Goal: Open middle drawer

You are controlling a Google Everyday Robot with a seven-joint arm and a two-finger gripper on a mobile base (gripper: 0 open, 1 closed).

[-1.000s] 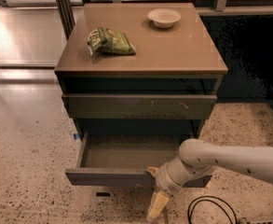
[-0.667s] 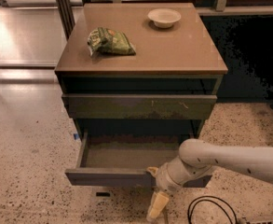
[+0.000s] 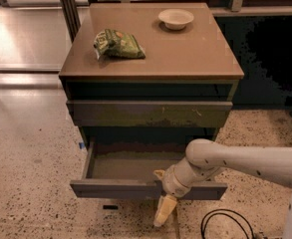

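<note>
Jaw spread: fully open. Gripper [image 3: 164, 195] at front panel of middle drawer [image 3: 110, 188], already well out; risk: further pull drags it off runners.

The arm [image 3: 245, 161] reaches leftward from the right, gripper [image 3: 163, 199] hanging low.

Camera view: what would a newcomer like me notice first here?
Probably the middle drawer, pulled well out, and the white arm reaching in from the picture's right. Its gripper hangs at the drawer's front panel, pointing down. On the cabinet top sit a green snack bag, left, and a white bowl, further back.
</note>
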